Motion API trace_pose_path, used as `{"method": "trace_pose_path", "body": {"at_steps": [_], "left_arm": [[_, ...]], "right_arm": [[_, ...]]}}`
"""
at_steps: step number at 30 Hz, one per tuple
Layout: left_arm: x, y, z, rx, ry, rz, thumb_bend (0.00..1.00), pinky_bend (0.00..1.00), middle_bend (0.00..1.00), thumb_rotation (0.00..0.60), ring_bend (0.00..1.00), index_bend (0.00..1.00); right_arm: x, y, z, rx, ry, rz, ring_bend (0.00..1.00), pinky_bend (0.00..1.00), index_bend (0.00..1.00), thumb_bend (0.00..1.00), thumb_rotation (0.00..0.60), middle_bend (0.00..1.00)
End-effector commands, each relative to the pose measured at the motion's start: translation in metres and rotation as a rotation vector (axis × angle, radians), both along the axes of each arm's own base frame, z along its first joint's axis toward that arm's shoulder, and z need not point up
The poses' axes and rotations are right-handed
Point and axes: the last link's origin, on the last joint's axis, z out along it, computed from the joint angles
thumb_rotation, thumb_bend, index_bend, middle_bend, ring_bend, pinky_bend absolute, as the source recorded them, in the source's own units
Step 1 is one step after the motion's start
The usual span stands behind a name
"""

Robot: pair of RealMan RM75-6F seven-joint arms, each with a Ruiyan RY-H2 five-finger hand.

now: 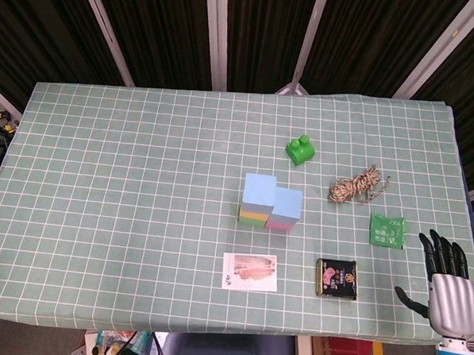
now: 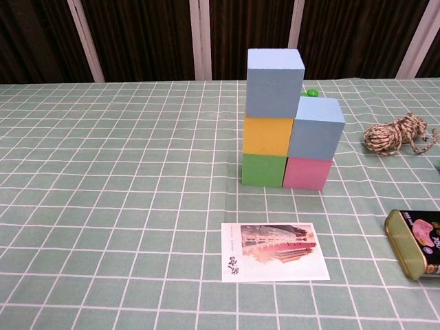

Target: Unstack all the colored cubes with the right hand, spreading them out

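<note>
Two stacks of cubes stand side by side in the middle of the table. The taller stack has a light blue cube point(image 2: 275, 81) point(image 1: 259, 189) on a yellow cube point(image 2: 267, 135) on a green cube point(image 2: 264, 170). Touching it on the right, a second light blue cube point(image 2: 316, 128) point(image 1: 287, 202) sits on a pink cube point(image 2: 308, 172). My right hand point(image 1: 446, 280) hovers at the table's near right edge, fingers spread, holding nothing, well to the right of the stacks. Only a fingertip of the left hand shows, at the head view's left edge.
A green toy brick point(image 1: 301, 149) lies behind the stacks. A coil of rope point(image 1: 356, 185) point(image 2: 395, 134) and a green sachet point(image 1: 387, 231) lie to their right. A picture card point(image 1: 250, 271) point(image 2: 273, 251) and a dark tin point(image 1: 337, 278) point(image 2: 416, 240) lie in front.
</note>
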Motion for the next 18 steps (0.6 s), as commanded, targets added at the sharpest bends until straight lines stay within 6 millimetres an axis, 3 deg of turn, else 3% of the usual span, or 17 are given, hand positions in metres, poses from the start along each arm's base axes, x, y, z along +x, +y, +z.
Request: {"method": "trace_pose_path", "body": {"at_steps": [1,18], "left_arm": [[0.0004,-0.0002,-0.0008,-0.006,0.001,-0.002,0.17,0.05,0.00,0.600,0.00,0.13],[0.0021,-0.0003,-0.0015,-0.002,0.003,-0.009,0.17,0.05,0.00,0.600,0.00,0.13]], "right_arm": [[0.0000,0.0013,0.0011,-0.002,-0.002,0.001,0.00,0.00,0.03,0.17,0.600,0.00],[0.0017,-0.0011,-0.0025,0.016,-0.048,0.029,0.00,0.00,0.02,0.17,0.600,0.00]]}}
